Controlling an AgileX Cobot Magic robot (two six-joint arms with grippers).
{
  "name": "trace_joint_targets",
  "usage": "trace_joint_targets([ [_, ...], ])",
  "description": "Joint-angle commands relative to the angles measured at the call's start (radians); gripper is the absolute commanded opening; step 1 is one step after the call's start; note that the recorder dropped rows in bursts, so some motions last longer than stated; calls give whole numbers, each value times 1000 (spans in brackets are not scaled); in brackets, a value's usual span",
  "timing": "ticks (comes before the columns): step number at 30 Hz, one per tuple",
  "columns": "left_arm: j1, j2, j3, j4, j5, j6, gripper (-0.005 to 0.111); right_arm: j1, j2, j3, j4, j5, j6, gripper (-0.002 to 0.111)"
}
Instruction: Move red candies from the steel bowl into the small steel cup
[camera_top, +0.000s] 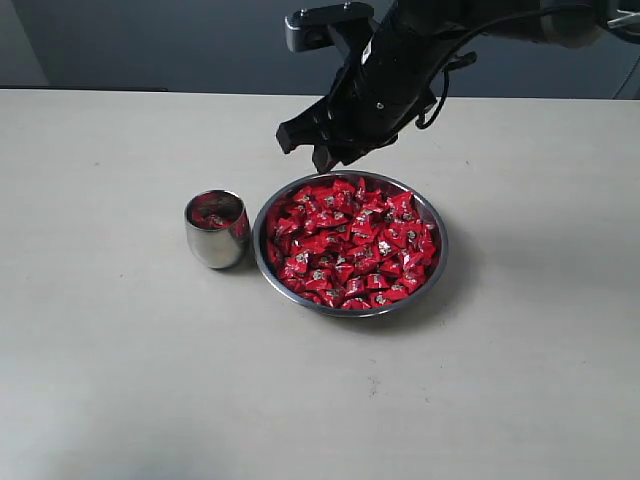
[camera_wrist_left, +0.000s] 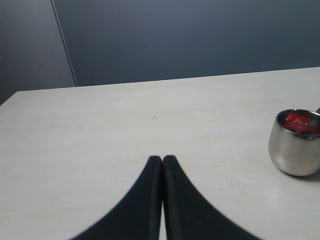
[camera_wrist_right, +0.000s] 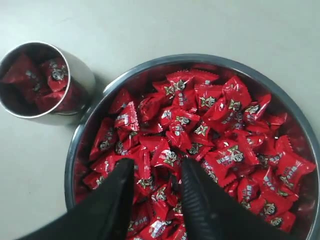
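Note:
The steel bowl (camera_top: 434, 218) sits mid-table, heaped with red candies (camera_top: 352, 245). The small steel cup (camera_top: 216, 238) stands just left of it with a few red candies (camera_top: 213, 215) inside. My right gripper (camera_top: 318, 150) hovers over the bowl's far rim, open, nothing between its fingers. From the right wrist view the bowl (camera_wrist_right: 82, 131), its candies (camera_wrist_right: 210, 115) and the cup (camera_wrist_right: 82, 75) lie below the open right gripper (camera_wrist_right: 157, 167). My left gripper (camera_wrist_left: 162, 159) is shut and empty over bare table; the cup (camera_wrist_left: 292, 150) shows at that view's edge. The left arm is outside the exterior view.
The pale table (camera_top: 120, 380) spreads wide around the bowl and cup. A dark wall (camera_wrist_left: 190, 35) rises behind the table's far edge.

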Motion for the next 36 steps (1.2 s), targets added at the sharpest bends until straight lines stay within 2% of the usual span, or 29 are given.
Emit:
trace_joint_targets([
  [1,2,-5,-8,2,-2,-2,0,-3,34,6,13,-1,-6,32],
  [36,2,-5,-8,2,-2,-2,0,-3,124,6,85,121,-24,32],
])
